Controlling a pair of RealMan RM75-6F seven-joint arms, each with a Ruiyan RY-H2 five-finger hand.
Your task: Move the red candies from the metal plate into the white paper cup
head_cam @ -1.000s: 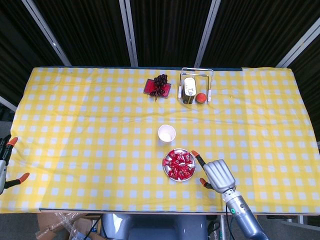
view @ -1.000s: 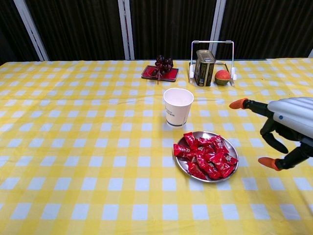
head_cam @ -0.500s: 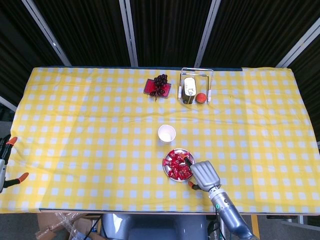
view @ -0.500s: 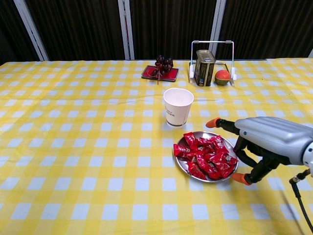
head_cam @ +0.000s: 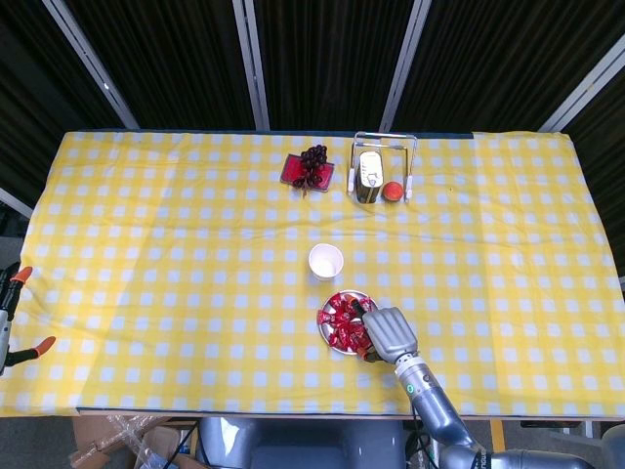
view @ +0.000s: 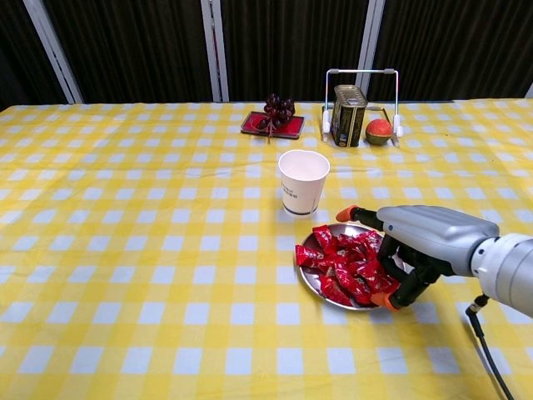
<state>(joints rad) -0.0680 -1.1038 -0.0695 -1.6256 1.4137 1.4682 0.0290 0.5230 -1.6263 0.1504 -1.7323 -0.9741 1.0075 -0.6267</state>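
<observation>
Red candies (view: 343,265) lie under the right hand's (view: 414,243) spread fingers.

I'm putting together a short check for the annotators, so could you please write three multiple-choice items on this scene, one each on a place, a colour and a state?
1. Where does the white paper cup stand relative to the metal plate?
A. Just beyond it, toward the table's far edge
B. On top of it
C. At the table's left end

2. What colour are the right hand's fingertips?
A. Blue
B. Orange
C. White

3. What is the right hand doing?
A. Resting off the table
B. Holding the cup
C. Reaching over the plate's red candies

Answers: 1 A, the cup sits apart, behind the plate. 2 B, the tips show orange. 3 C, the fingers curve over the pile; whether one is gripped cannot be told.
</observation>
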